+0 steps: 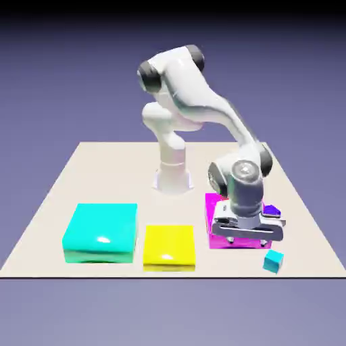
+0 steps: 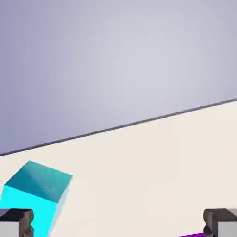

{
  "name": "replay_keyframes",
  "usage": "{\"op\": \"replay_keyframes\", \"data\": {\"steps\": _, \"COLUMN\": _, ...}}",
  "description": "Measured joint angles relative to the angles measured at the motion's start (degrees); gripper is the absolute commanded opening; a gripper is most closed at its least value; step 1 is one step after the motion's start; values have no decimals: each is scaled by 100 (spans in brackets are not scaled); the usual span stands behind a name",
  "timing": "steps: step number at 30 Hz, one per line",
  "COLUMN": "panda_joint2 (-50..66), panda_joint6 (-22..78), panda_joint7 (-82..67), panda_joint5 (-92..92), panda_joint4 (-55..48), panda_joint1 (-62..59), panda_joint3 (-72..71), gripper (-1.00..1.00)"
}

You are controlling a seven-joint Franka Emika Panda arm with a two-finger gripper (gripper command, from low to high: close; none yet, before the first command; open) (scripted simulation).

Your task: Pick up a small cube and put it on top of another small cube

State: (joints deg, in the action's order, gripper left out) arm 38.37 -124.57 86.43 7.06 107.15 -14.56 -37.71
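Beige table (image 1: 94,169): my pincer (image 1: 246,235) spread wide, empty, low over magenta block (image 1: 216,223), lining up on small cyan cube (image 1: 273,261).

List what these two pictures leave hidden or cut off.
- Small purple cube: exterior view, mostly behind the hand; hand view, only a sliver at the bottom edge.
- Flat magenta block: exterior view, largely covered by the hand.
- Tiny cyan cube: hand view, cut by the left edge.

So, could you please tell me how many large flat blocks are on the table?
3: cyan flat block at the exterior view's left, yellow beside it, magenta partly behind the pincer.
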Motion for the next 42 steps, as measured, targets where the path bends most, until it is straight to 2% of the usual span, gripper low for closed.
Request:
{"op": "replay_keyframes", "data": {"steps": 16, "panda_joint2": 3235, "panda_joint6": 2251, "panda_joint7": 2003, "panda_joint5": 321, "panda_joint4": -2453, "panda_joint1": -694, "panda_joint3": -1717, "gripper": 0}}
{"op": "replay_keyframes", "data": {"steps": 20, "panda_joint2": 3514, "panda_joint6": 1506, "panda_joint7": 1984, "panda_joint5": 466, "panda_joint4": -1974, "panda_joint1": -582, "panda_joint3": -1537, "gripper": 0}}
{"op": "replay_keyframes", "data": {"steps": 21, "panda_joint2": 3517, "panda_joint6": 1495, "panda_joint7": 1984, "panda_joint5": 468, "panda_joint4": -1968, "panda_joint1": -581, "panda_joint3": -1534, "gripper": -100}}
{"op": "replay_keyframes", "data": {"steps": 23, "panda_joint2": 3518, "panda_joint6": 1493, "panda_joint7": 1983, "panda_joint5": 465, "panda_joint4": -1967, "panda_joint1": -581, "panda_joint3": -1534, "gripper": -100}}
{"op": "replay_keyframes", "data": {"steps": 26, "panda_joint2": 3239, "panda_joint6": 2236, "panda_joint7": 2001, "panda_joint5": 316, "panda_joint4": -2446, "panda_joint1": -693, "panda_joint3": -1715, "gripper": -100}}
{"op": "replay_keyframes", "data": {"steps": 27, "panda_joint2": 3114, "panda_joint6": 2107, "panda_joint7": 1872, "panda_joint5": 149, "panda_joint4": -2394, "panda_joint1": -553, "panda_joint3": -1579, "gripper": -100}}
{"op": "replay_keyframes", "data": {"steps": 42, "panda_joint2": -1, "panda_joint6": 2463, "panda_joint7": -618, "panda_joint5": -1454, "panda_joint4": -107, "panda_joint1": -339, "panda_joint3": -1527, "gripper": -100}}
